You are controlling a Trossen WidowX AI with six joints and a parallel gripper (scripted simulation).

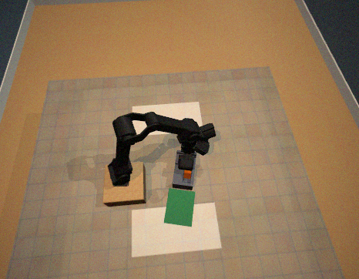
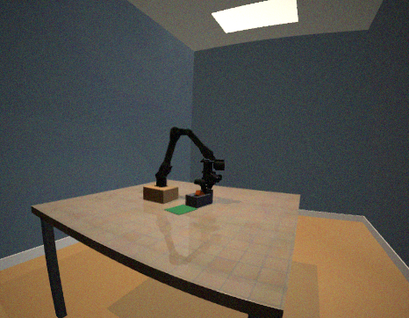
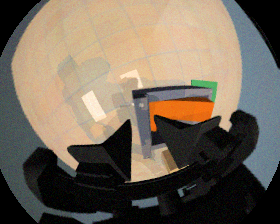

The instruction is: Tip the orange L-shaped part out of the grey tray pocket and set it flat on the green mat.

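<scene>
The orange part is in the grey tray. In the exterior view its end nearer the mat shows above the tray's rim, so it looks tipped up. My gripper is partly open and holds nothing. It points down low over the tray's end away from the mat, and covers that end of the part in the top view. In the wrist view one finger overlaps the part. Contact cannot be told. The green mat is bare.
The arm's wooden base block stands beside the tray. The mat lies on the table just past the tray's near end. Pale rectangles show on the table, one partly under the mat.
</scene>
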